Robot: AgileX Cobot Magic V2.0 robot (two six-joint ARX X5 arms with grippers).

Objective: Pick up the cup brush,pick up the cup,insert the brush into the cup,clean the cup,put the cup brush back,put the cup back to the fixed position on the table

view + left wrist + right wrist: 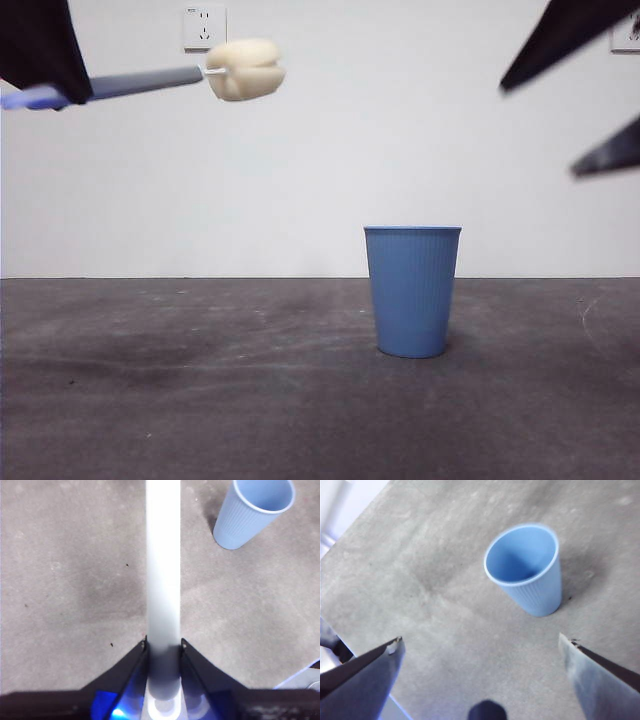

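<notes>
The cup brush (170,80) hangs high at the left, nearly level, its grey handle (163,580) clamped by my left gripper (163,647) and its cream sponge head (246,69) pointing right. The left gripper (45,60) is shut on the handle at the top left corner. The light blue ribbed cup (412,290) stands upright and empty on the table (200,400), also seen as the cup (252,512) and the cup (527,567). My right gripper (480,652) is open, hovering above and short of the cup; its two black jaw tips (560,35) show at the top right.
A white wall with a socket plate (204,27) stands behind the table. A pale object edge (302,680) shows near the left gripper in its wrist view. Bare dark grey surface lies left of the cup and in front of it.
</notes>
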